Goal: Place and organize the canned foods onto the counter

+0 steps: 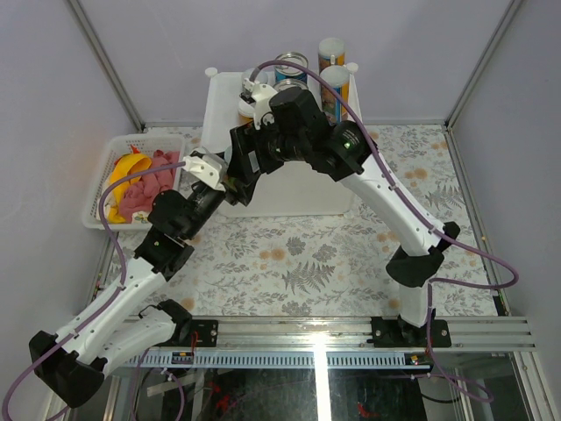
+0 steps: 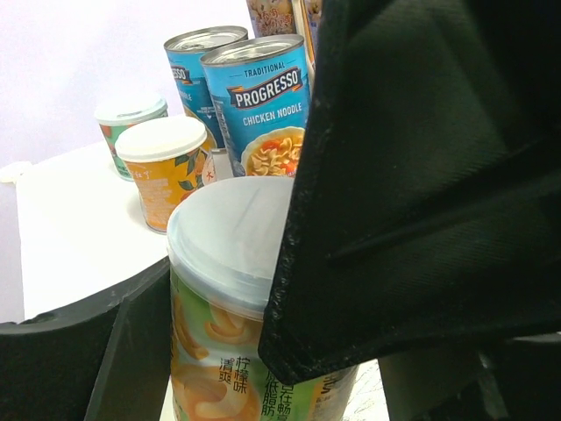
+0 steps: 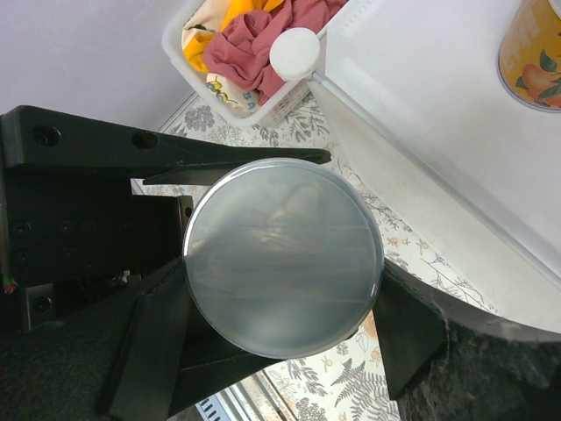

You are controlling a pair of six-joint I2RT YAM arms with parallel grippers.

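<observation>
Canister (image 3: 282, 256) upright by the counter (image 3: 438, 114).
Lid up, axis vertical, pinched between right gripper (image 3: 280, 349) fingers; left gripper's (image 1: 248, 145) hold unclear.

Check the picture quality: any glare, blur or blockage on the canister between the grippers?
Left wrist: canister sharp, but the dark, close right arm blocks the right half. Right wrist: soft reflections on its lid, rim crisp. Top external: evenly lit, canister not visible.
</observation>
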